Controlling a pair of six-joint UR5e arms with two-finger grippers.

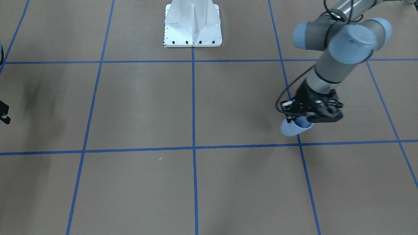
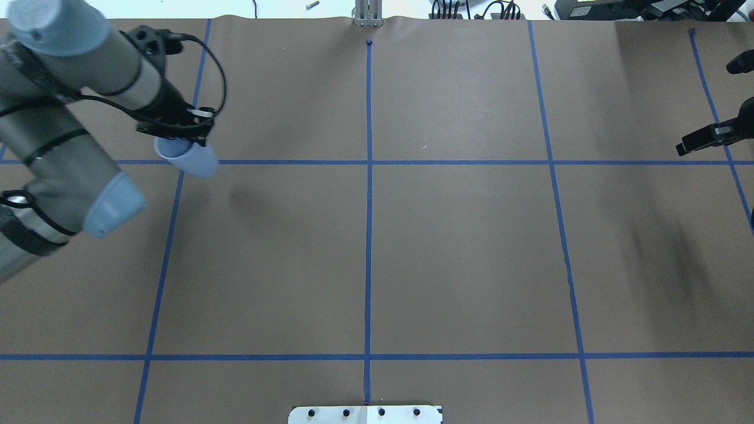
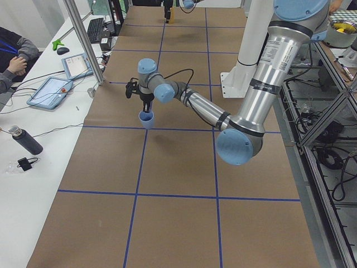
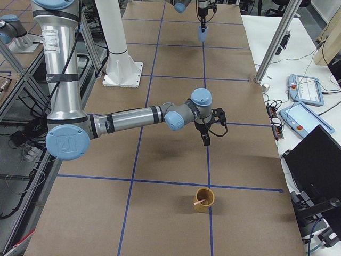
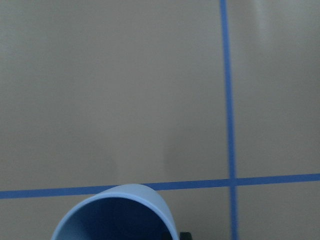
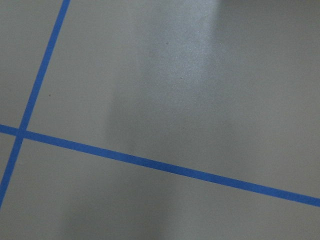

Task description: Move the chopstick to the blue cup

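The surface point(image 2: 471, 247) was covered in brown paper and divided into large squares by blue tape lines point(image 2: 369, 176). Soft light from above left a pale sheen and blurred grey shadows on the paper. Along one long side ran a white table point(image 3: 33, 184) carrying a keyboard point(image 3: 96, 29), two tablet-like devices point(image 3: 50, 92), a dark bottle point(image 3: 25, 140) and loose cables. A slanted aluminium post point(image 3: 85, 40) rose at its edge. On the opposite side stood metal frames point(image 3: 326, 111) hung with cables.
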